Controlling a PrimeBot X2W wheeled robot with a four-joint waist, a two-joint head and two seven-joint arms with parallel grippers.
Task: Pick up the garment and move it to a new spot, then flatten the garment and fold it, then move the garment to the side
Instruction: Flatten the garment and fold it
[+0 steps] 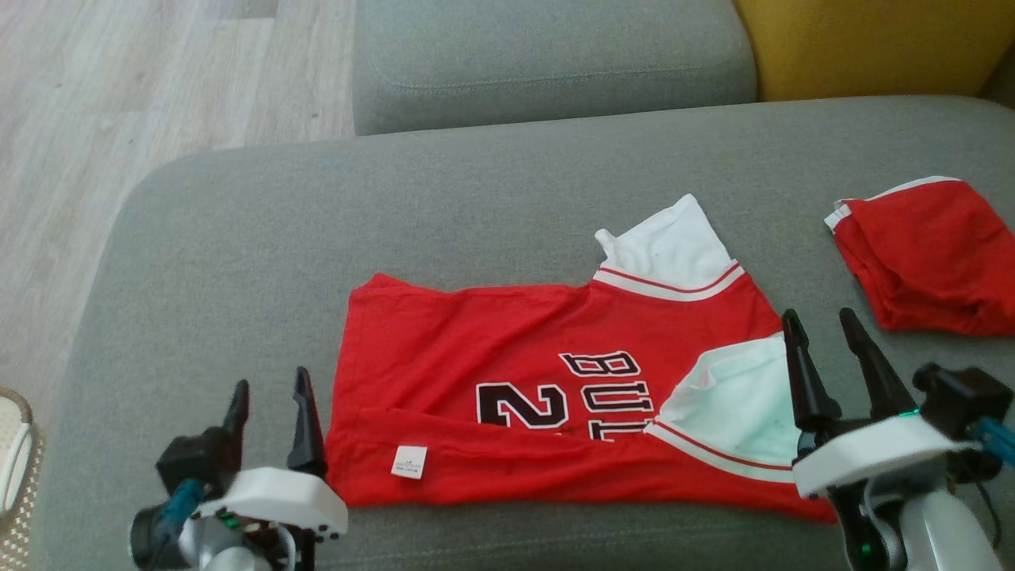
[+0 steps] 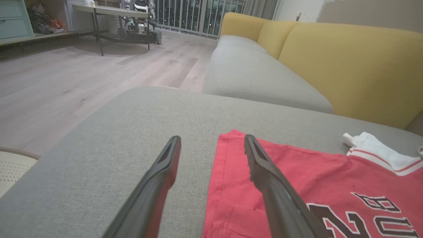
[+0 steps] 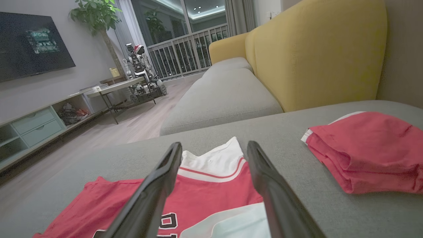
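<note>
The garment (image 1: pixel 507 349) is a red jersey with black lettering and white sleeves, lying spread on the grey sofa seat (image 1: pixel 238 262), its near edge folded over with a white label showing. My left gripper (image 1: pixel 270 392) is open just off the jersey's left edge, with nothing between its fingers. In the left wrist view the left gripper (image 2: pixel 213 145) straddles the jersey's (image 2: pixel 297 178) left hem. My right gripper (image 1: pixel 821 325) is open over the jersey's right end, beside the white sleeve. The right wrist view has the right gripper (image 3: pixel 214 150) above the jersey (image 3: pixel 211 191).
A second red folded cloth (image 1: pixel 928 254) lies on the seat at the right, also the red cloth (image 3: pixel 366 152) in the right wrist view. A yellow backrest (image 1: pixel 864 44) stands behind. Wood floor (image 1: pixel 119 95) lies to the left. A woven basket (image 1: pixel 16 460) sits at the lower left.
</note>
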